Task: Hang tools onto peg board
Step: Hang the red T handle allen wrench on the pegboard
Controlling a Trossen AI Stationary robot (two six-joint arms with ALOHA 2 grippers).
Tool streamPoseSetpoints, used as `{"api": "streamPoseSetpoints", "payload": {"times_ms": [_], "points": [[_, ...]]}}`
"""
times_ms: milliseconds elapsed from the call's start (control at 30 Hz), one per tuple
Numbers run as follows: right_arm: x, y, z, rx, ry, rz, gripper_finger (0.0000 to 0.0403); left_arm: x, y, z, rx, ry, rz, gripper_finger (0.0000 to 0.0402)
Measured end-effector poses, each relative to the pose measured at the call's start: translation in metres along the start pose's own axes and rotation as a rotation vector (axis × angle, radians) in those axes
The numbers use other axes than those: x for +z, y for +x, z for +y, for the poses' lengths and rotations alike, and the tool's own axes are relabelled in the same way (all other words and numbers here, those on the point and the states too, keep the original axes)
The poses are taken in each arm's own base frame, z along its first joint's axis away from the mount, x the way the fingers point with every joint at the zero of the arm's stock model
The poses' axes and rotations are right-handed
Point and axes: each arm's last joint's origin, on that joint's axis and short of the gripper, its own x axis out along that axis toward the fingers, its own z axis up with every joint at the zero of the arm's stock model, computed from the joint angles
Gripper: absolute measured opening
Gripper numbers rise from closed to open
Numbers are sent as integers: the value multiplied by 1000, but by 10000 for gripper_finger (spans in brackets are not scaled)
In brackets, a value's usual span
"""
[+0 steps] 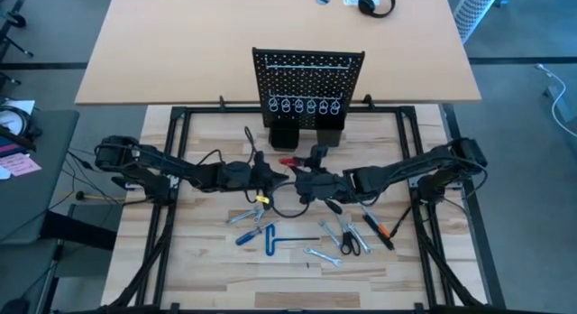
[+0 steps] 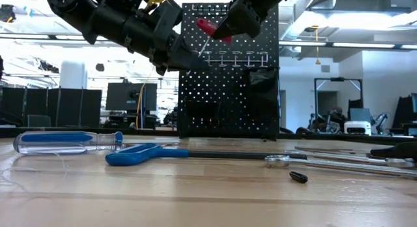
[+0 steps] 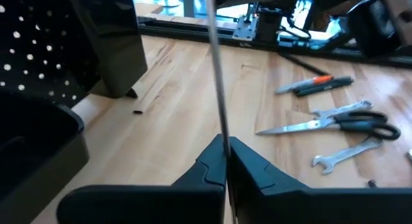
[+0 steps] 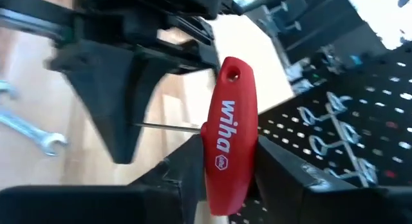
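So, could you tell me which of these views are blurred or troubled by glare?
Right wrist view: the red-handled tool is sharp, the wrench and peg board behind blurred. Left wrist view: the scissors are soft. Low view: bright ceiling lights silhouette the arms. High view: evenly lit.

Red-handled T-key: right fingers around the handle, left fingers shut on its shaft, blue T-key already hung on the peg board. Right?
Wrong on the blue T-key: the high view shows it lying on the table, not on the peg board. The red-handled T-key part stands.
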Motion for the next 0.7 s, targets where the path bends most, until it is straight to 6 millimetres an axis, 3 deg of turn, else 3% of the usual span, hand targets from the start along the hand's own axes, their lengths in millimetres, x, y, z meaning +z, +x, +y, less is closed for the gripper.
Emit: {"api": "streamPoseSetpoints", "payload": {"times_ms": [133,233,367,500,700], "points": [[8,-7,-7,83,22,21,199,-8,-6,2,-1,30,-68,1],[18,-13,-26,190,85,39,244,-17,-13,4,-17,69,-122,1],[16,-6,-44,413,163,65,285,-24,-21,2,-40,98,-162,1],[2,6,-50,626,285,107,293,-27,-24,0,-51,100,-166,1],[-20,16,-33,677,347,141,291,-35,-24,1,-50,119,-95,1]]}}
